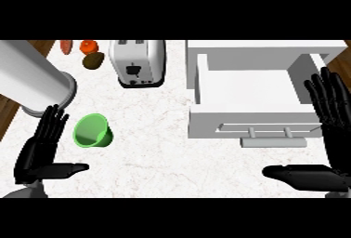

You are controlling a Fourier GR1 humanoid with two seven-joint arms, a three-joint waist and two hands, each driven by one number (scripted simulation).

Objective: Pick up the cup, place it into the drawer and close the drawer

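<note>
My left hand and right hand are black. The cup is bright green, the drawer white, the toaster white, the counter white with faint veining.

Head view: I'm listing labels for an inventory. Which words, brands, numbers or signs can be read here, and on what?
None can be read.
The toaster shows only a dark mark on its front, no lettering.
The green cup and the white drawer are plain.
</note>
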